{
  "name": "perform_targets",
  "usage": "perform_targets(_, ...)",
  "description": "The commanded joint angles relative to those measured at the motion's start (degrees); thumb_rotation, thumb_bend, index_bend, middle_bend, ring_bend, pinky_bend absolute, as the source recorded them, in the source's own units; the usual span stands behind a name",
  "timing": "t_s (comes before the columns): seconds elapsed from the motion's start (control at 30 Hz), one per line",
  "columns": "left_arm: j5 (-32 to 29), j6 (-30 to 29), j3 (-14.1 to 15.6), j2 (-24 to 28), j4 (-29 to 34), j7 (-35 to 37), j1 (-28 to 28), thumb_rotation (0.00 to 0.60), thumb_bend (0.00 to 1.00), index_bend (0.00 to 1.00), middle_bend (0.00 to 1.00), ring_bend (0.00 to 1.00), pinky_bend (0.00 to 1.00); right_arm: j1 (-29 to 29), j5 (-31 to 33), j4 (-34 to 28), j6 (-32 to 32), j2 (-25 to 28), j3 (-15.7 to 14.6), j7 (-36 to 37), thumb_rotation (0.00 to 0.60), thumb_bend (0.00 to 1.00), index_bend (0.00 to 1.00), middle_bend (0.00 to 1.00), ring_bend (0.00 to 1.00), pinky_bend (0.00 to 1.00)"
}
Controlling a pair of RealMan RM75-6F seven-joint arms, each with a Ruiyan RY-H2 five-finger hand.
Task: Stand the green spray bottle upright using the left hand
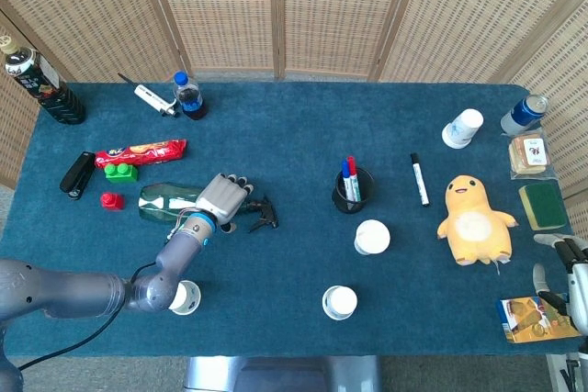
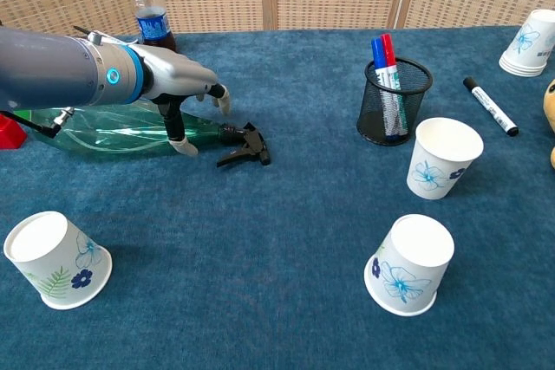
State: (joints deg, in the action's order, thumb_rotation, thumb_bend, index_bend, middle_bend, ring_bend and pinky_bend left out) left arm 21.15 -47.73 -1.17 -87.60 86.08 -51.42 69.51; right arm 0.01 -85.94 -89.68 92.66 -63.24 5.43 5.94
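Note:
The green spray bottle (image 1: 165,200) lies on its side on the blue table, its black trigger head (image 2: 245,146) pointing right. My left hand (image 2: 173,82) sits low over the bottle's neck. Its fingers (image 1: 234,185) arch over the far side and the thumb (image 2: 180,143) reaches down on the near side to the cloth. The hand straddles the neck without closing on it. In the chest view the forearm hides part of the bottle's body (image 2: 104,132). My right hand (image 1: 565,268) shows only at the right edge of the head view, fingers apart and holding nothing.
A green brick and a red snack packet (image 1: 141,150) lie behind the bottle, a red brick and a stapler to its left. Paper cups (image 2: 55,259) (image 2: 411,264) (image 2: 442,159) stand in front. A mesh pen holder (image 2: 395,100), a marker (image 2: 490,107) and a yellow plush toy (image 1: 475,221) are to the right.

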Motion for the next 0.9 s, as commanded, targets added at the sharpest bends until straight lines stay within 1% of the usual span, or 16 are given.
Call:
perform_targets(0.03, -0.32, -0.28, 0.34, -0.54, -0.64, 0.05, 0.31, 0.509, 0.3, 0.23, 0.2, 0.23, 0.34, -0.09, 0.09, -0.02, 0.08, 0.02, 0.1, 0.1, 0.6, 0.53, 0.32, 0.36, 0.27, 0.38)
perform_targets(0.1, -0.68, -0.47, 0.39, -0.97, -1.25, 0.1, 0.49, 0.506, 0.3, 0.25, 0.22, 0.25, 0.34, -0.18, 0.2, -0.06, 0.18, 0.04, 0.2, 0.37, 0.598, 0.53, 0.32, 0.36, 0.27, 0.38)
perform_targets(0.23, -1.95, -0.05, 0.73, -2.02, -2.99, -0.16, 1.06, 0.501, 0.3, 0.3, 0.25, 0.28, 0.4, -0.46, 0.41, 0.11, 0.61, -0.02, 0.48, 1.15, 0.6, 0.53, 0.33, 0.36, 0.27, 0.38)
perform_targets(0.27, -2.15, 0.02, 0.83, -2.25, -3.3, -0.24, 1.16, 0.499, 0.3, 0.3, 0.26, 0.29, 0.4, -0.5, 0.4, 0.16, 0.68, -0.05, 0.51, 1.32, 0.6, 0.53, 0.33, 0.36, 0.27, 0.38)
perform_targets(0.33, -2.37, 0.17, 1.18, -2.79, -3.94, -0.53, 1.41, 0.498, 0.32, 0.35, 0.3, 0.32, 0.45, -0.6, 0.45, 0.2, 0.81, -0.09, 0.63, 1.99, 0.6, 0.53, 0.33, 0.36, 0.27, 0.38)
perform_targets(0.4, -2.32, 0.14, 1.72, -3.38, -4.67, -1.07, 1.63, 0.532, 0.36, 0.43, 0.36, 0.37, 0.51, -0.69, 0.59, 0.27, 0.9, -0.09, 0.78, 2.67, 0.6, 0.53, 0.33, 0.36, 0.27, 0.38)
perform_targets(0.47, -2.97, 0.21, 2.05, -3.73, -5.05, -1.55, 1.88, 0.576, 0.38, 0.49, 0.43, 0.42, 0.52, -0.79, 0.63, 0.12, 1.03, 0.02, 0.9, 3.33, 0.6, 0.53, 0.33, 0.36, 0.27, 0.38)
perform_targets(0.5, -3.3, 0.23, 2.12, -3.8, -5.12, -1.76, 2.03, 0.593, 0.39, 0.53, 0.47, 0.45, 0.51, -0.82, 0.53, -0.02, 1.24, 0.06, 1.01, 3.88, 0.6, 0.53, 0.33, 0.36, 0.27, 0.38)
perform_targets(0.57, -3.76, 0.08, 2.08, -3.84, -5.08, -1.82, 2.2, 0.6, 0.4, 0.56, 0.52, 0.49, 0.51, -0.95, 0.29, -0.25, 2.01, 0.11, 1.42, 5.25, 0.6, 0.53, 0.34, 0.36, 0.27, 0.38)
perform_targets(0.63, -4.06, 0.11, 1.76, -3.52, -4.7, -1.37, 2.22, 0.6, 0.4, 0.57, 0.55, 0.52, 0.53, -1.06, 0.17, -0.11, 2.7, 0.07, 1.79, 5.89, 0.6, 0.53, 0.34, 0.36, 0.27, 0.38)
perform_targets(0.77, -2.93, -0.07, 0.35, -2.53, -3.68, 1.39, 1.45, 0.6, 0.4, 0.57, 0.56, 0.54, 0.6, -1.17, -0.1, -0.11, 3.11, 0.14, 1.95, 6.37, 0.6, 0.52, 0.34, 0.36, 0.27, 0.38)
perform_targets(0.83, -1.41, -0.05, -0.7, -1.71, -3.07, 3.77, 0.63, 0.6, 0.4, 0.56, 0.56, 0.54, 0.62, -1.2, -0.21, -0.16, 3.22, 0.11, 1.98, 6.45, 0.6, 0.52, 0.34, 0.36, 0.27, 0.38)
perform_targets(0.9, 1.59, -0.11, -2.16, -0.7, -2.43, 7.55, -0.83, 0.6, 0.4, 0.56, 0.55, 0.54, 0.6, -1.2, -0.52, -0.16, 3.54, -0.04, 2.06, 6.61, 0.6, 0.52, 0.34, 0.36, 0.27, 0.38)
